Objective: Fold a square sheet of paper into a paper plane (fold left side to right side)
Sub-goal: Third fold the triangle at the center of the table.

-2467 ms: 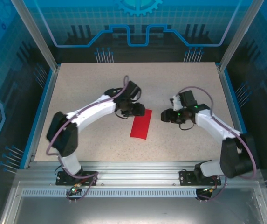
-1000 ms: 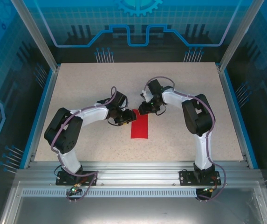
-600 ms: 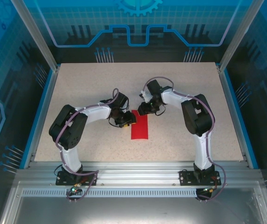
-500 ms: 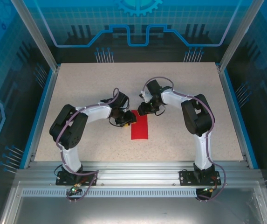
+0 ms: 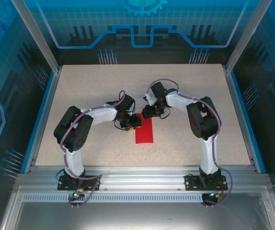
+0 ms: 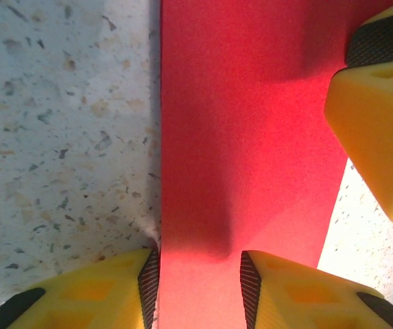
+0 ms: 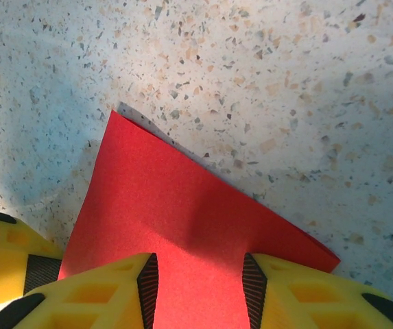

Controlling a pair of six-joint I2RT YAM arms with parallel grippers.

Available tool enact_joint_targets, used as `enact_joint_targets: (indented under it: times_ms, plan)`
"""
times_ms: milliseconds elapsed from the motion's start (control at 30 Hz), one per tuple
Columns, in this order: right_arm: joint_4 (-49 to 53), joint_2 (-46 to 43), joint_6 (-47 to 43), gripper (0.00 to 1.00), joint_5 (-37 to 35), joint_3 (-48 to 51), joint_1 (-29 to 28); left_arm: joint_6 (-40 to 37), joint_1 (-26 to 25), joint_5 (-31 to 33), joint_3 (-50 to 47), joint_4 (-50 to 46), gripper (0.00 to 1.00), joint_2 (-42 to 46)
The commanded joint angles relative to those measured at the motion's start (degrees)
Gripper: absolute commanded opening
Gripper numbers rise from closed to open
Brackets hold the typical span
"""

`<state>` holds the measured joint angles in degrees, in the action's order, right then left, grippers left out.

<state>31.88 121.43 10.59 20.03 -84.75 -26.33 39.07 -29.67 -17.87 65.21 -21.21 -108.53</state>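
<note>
1. One speckled table [image 5: 79, 91] carries the whole work area, and my two bases are bolted at its near edge.
2. Both arms bend inward, left arm [image 5: 96, 114] and right arm [image 5: 197, 108], so that their ends come close together near the table's middle.
3. The red sheet of paper [image 5: 145, 134] lies flat on the table as a narrow strip. Its far end is at my two grippers.
4. My left gripper [image 5: 133, 122] sits at the strip's far left corner. In the left wrist view its jaws stand apart, released, with the paper [image 6: 244, 137] flat in the gap. The left pad [image 6: 149, 284] lines up with the paper's left edge.
5. My right gripper [image 5: 147, 113] sits at the strip's far end, just beside the left one. In the right wrist view its jaws are parted and clamp nothing. Red paper [image 7: 175, 219] shows between the pads.
6. My right finger [image 6: 381, 123] shows at the edge of the left wrist view.
</note>
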Motion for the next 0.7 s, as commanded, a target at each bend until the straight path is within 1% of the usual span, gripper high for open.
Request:
enact_joint_targets:
  times_ms: [0,133,433,567,667]
  plan:
    - [1.43,1.14,-0.57,0.41,1.5,0.19,-1.27,0.26,-0.58,-0.69,0.89,-2.04,0.39,0.48]
    - [1.28,1.09,-0.64,0.42,1.33,0.33,-1.08,0.61,-0.56,-0.42,0.01,-1.61,0.38,2.04]
    - [0.39,0.34,-0.39,0.44,1.5,0.88,-0.85,1.18,-0.73,-0.43,-1.35,-1.04,0.29,4.07]
    - [-0.49,-0.77,-0.22,0.47,1.63,1.54,-0.4,1.32,-0.78,-0.1,-1.82,-1.15,0.24,4.38]
    - [-1.24,-1.83,-0.34,0.5,1.67,2.03,-0.25,1.52,-0.83,0.07,-2.19,-0.94,0.17,4.31]
